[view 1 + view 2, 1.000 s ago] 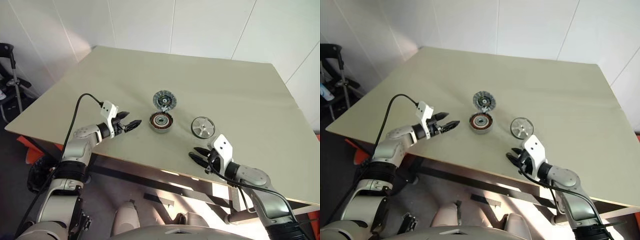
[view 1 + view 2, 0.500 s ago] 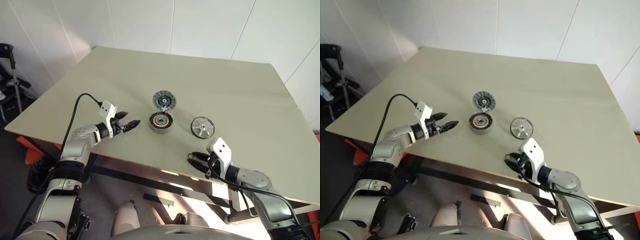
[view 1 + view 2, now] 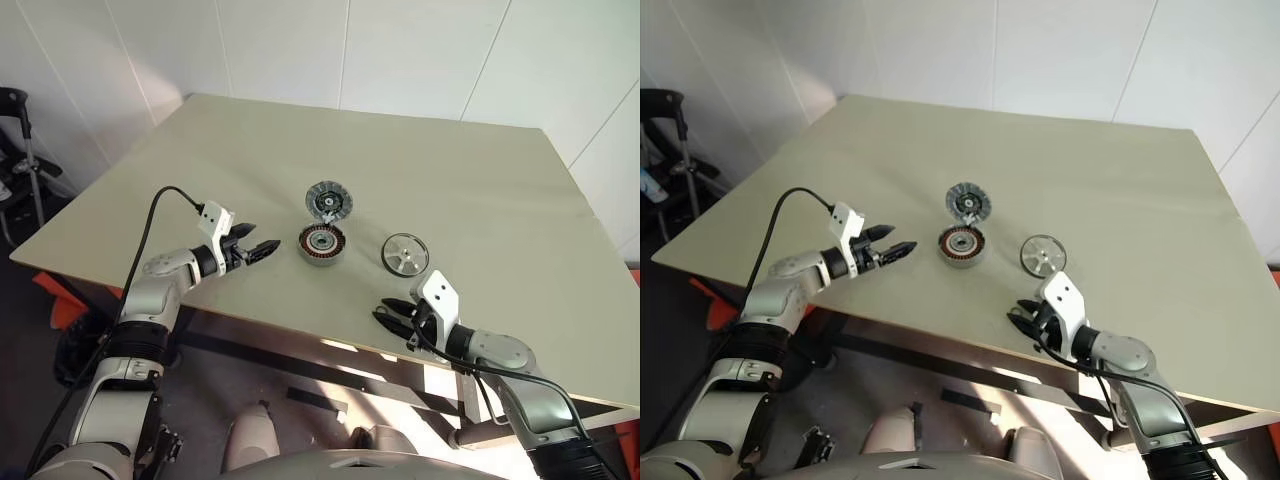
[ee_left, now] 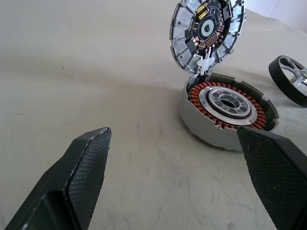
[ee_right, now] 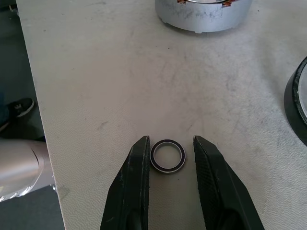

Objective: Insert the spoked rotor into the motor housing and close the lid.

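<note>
Rotor (image 3: 328, 201) lay to the right of the housing (image 3: 322, 243), not yet inserted; lid (image 3: 405, 254) off.
Left pincer (image 3: 256, 250), wide and empty, faced the housing nearby; right pincer (image 5: 168, 158), narrow, straddled a loose ring (image 5: 167, 155) ungripped.

Copper-orange ring in grey motor housing (image 4: 225, 111); beige table (image 3: 250, 160).

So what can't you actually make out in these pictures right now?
- Small ring between the right end effector's fingers: touching them or not, unclear; too small in the head views.
- Rotor: cut off by the right wrist view's edge.
- Housing: its top is cut off there too.
- Finned disc's underside: propped up, facing away.
</note>
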{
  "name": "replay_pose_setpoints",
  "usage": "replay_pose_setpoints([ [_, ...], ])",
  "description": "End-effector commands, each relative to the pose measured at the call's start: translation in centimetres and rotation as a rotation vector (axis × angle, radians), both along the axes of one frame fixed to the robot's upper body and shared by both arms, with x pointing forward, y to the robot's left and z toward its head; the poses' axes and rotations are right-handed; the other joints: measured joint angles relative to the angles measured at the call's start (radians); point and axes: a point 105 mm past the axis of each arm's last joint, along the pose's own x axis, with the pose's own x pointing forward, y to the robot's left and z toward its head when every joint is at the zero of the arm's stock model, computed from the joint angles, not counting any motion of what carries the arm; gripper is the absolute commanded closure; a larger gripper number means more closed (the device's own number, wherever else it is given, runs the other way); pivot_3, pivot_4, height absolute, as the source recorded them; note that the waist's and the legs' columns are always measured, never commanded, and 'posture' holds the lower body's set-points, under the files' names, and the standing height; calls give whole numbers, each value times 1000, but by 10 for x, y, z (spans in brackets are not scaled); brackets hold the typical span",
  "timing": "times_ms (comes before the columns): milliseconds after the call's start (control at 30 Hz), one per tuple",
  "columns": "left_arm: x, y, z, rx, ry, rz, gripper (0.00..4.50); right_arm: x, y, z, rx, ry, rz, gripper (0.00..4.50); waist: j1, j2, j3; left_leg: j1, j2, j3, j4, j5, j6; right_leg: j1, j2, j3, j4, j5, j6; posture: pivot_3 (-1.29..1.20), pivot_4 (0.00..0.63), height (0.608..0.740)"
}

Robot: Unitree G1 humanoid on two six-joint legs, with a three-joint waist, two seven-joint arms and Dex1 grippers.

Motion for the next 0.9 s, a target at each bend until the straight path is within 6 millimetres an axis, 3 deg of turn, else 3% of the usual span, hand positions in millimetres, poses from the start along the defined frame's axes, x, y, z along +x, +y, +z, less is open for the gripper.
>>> replay_pose_setpoints([
  [33,3,3,16,6,-59,-1,25,-6,-8,-5,-10,18,-4,2937,1,0,0,0,0,0,0,0,0,0,0,0,0,0,0,0,0,740],
  [400,5,2,18,10,-65,-4,25,-9,-17,-22,-4,42,-19,2937,3,-6,-4,0,0,0,0,0,0,2,0,0,-1,0,0,0,0,740],
  [533,4,3,18,11,-67,0,25,-11,-19,-26,-4,38,-18,3925,3,-8,-5,4,0,0,0,0,0,5,-1,0,-1,0,0,0,0,740],
  [700,4,3,18,10,-68,2,25,-8,-21,-29,-11,28,-22,3925,3,-10,-6,5,0,0,0,0,0,6,-1,0,-1,0,0,0,0,740],
  [800,4,3,17,9,-67,3,25,0,-21,-23,9,13,-40,3925,2,-10,-7,7,0,0,0,-1,1,9,-1,0,-2,0,0,0,0,740],
  [900,4,3,17,9,-66,3,25,15,-20,-5,96,-10,-102,3925,-1,-10,-7,10,0,0,-1,-1,1,10,-1,0,-2,-3,5,0,0,740],
])
